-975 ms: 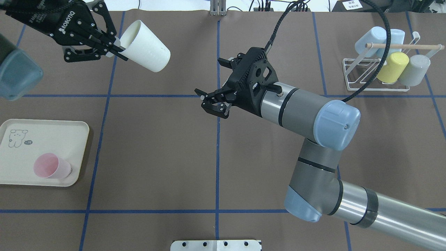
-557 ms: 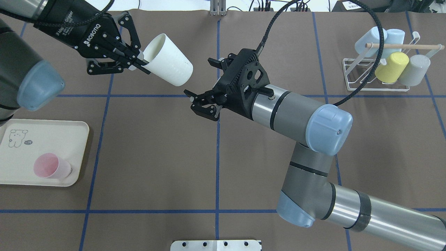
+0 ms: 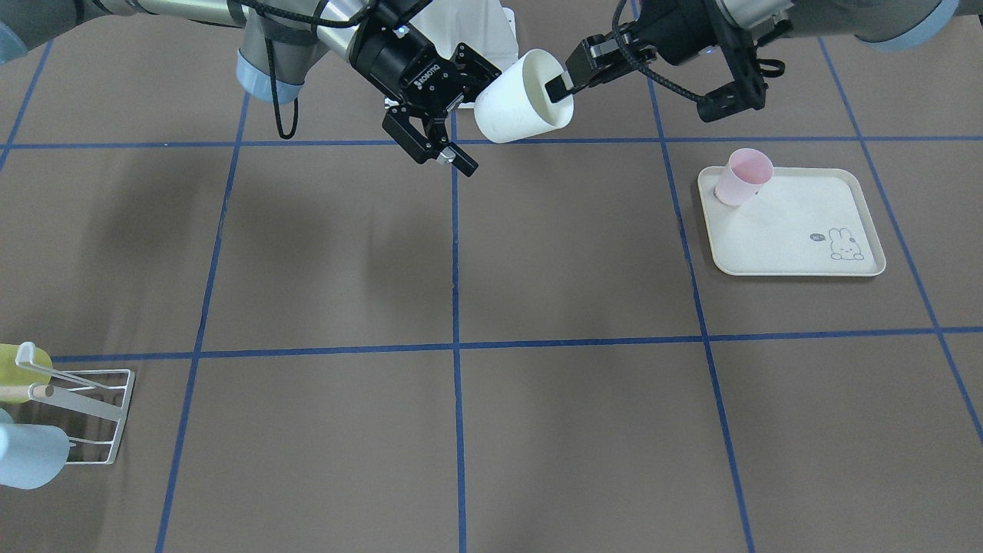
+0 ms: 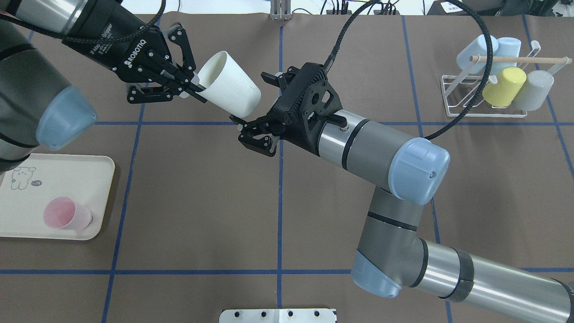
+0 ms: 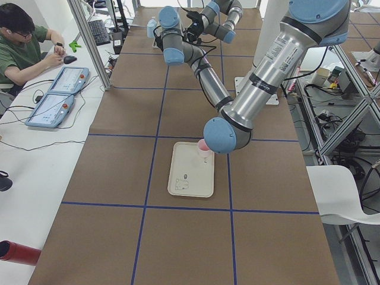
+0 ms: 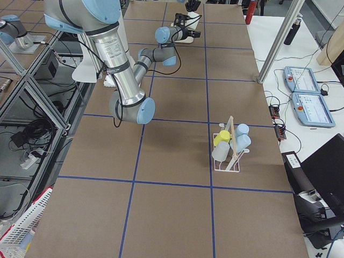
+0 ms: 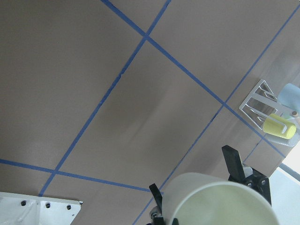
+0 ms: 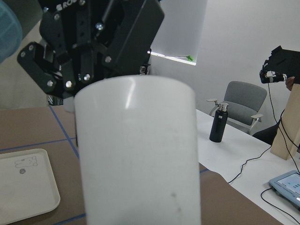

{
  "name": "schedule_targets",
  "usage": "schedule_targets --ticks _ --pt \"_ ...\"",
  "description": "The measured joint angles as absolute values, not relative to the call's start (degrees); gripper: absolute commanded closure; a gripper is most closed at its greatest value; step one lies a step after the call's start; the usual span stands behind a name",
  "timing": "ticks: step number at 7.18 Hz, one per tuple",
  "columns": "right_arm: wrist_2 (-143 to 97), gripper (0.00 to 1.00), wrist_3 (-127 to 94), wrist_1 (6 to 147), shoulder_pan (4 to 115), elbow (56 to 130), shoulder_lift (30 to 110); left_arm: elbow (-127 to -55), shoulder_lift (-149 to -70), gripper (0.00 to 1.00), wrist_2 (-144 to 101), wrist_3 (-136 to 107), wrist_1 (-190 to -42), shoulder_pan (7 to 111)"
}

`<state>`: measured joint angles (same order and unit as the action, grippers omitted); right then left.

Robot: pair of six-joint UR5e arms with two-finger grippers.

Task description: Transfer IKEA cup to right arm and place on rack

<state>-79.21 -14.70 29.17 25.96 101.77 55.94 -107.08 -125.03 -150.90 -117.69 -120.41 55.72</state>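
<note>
The white IKEA cup (image 4: 231,96) hangs tilted above the table's far middle. My left gripper (image 4: 197,92) is shut on its rim, one finger inside the mouth. The right arm (image 4: 381,148) reaches in from the right, and its gripper (image 4: 242,130) stands open right at the cup's closed end. Whether it touches the cup cannot be told. From the front, the cup (image 3: 518,100) sits between the left gripper (image 3: 564,81) and the right gripper (image 3: 480,117). The cup (image 8: 140,154) fills the lower middle of the right wrist view. The rack (image 4: 446,89) stands at the far right.
The rack holds two pale blue cups, a yellow cup (image 4: 504,87) and a grey cup under a wooden rod (image 4: 520,59). A cream tray (image 4: 54,166) at the near left carries a pink cup (image 4: 65,214). A person (image 5: 24,41) sits at a side desk.
My left gripper has carried the cup rightward toward the table's middle. The right gripper has moved left and slightly up, closing the gap to the cup's base.
</note>
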Motion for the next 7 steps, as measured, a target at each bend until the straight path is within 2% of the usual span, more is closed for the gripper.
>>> schedule_targets --ticks 7 --pt "-79.2 0.05 -9.7 29.2 25.7 102.4 56.0 -106.9 -125.5 1.0 -148.6 -117.7 -120.4 54.2"
